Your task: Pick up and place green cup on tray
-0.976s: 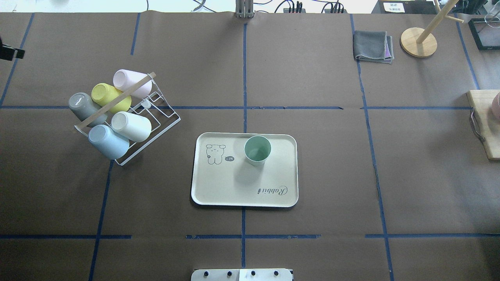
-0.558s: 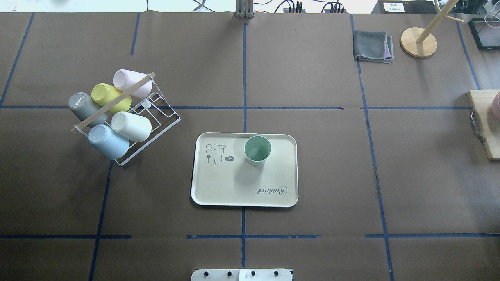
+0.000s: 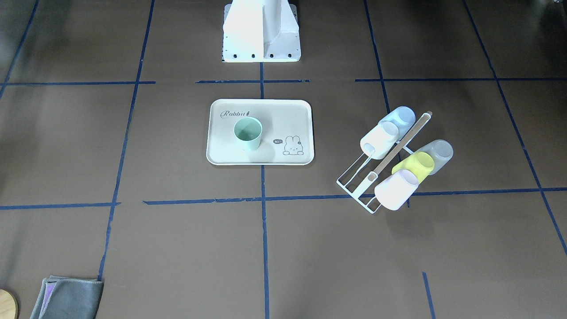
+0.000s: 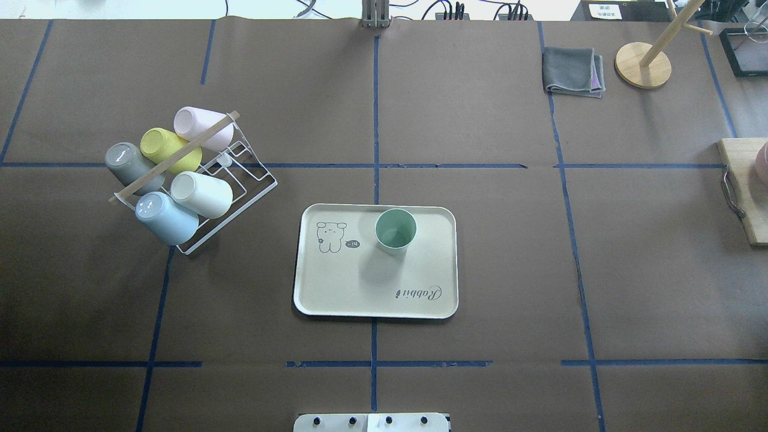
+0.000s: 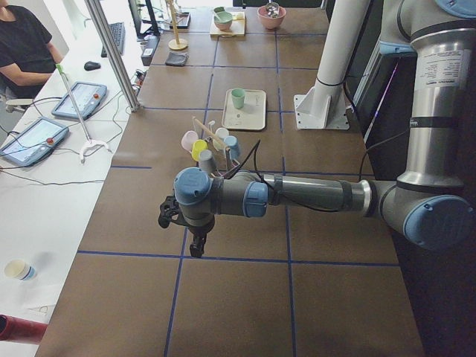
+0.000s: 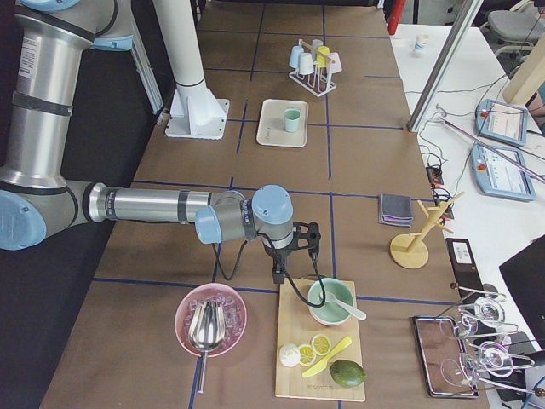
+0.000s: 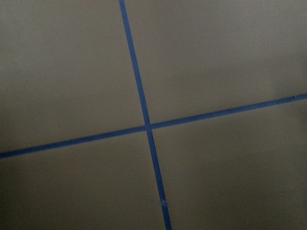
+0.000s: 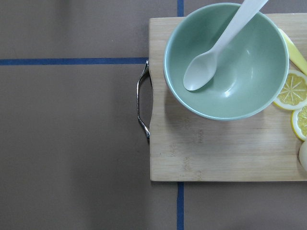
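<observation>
The green cup (image 4: 395,230) stands upright on the cream tray (image 4: 372,288), in its far half beside the bunny drawing. Cup (image 3: 248,133) and tray (image 3: 274,115) also show in the front-facing view. No gripper touches them. My left gripper (image 5: 181,232) shows only in the exterior left view, high over bare table far to the left of the tray; it is open. My right gripper (image 6: 295,253) shows only in the exterior right view, above the edge of a cutting board; it is open too.
A white wire rack (image 4: 240,174) left of the tray holds several cups, among them a yellow cup (image 4: 168,149) and a pale blue cup (image 4: 165,217). A folded grey cloth (image 4: 573,71) and a wooden stand (image 4: 643,65) lie far right. A cutting board (image 8: 225,148) carries a green bowl (image 8: 225,62).
A dark part of my left arm at the overhead view's left edge one second ago has gone out of that view. Cup and tray have not moved.
</observation>
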Tool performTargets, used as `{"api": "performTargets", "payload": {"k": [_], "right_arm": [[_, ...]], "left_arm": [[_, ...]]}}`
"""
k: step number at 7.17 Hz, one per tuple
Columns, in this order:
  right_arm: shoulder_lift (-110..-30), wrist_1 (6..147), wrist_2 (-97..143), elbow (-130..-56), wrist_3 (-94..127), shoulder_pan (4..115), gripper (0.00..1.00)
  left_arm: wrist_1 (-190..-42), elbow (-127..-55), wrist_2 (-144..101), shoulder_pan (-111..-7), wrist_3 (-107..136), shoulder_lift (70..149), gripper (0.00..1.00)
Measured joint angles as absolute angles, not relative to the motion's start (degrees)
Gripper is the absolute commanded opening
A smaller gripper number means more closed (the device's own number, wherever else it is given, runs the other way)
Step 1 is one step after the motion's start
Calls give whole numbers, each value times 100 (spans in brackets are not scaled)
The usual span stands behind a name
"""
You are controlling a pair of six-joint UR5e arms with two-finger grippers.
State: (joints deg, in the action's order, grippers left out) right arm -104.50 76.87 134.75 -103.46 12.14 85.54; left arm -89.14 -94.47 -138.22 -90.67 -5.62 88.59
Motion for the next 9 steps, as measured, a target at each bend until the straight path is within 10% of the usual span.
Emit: {"api": "performTargets", "payload": {"k": [9], "right_arm": [[-10526, 7759, 13593, -10319, 1212, 8556, 100]], "left_arm": [[-8224, -9624, -13901, -9096, -554, 8847, 100]]}}
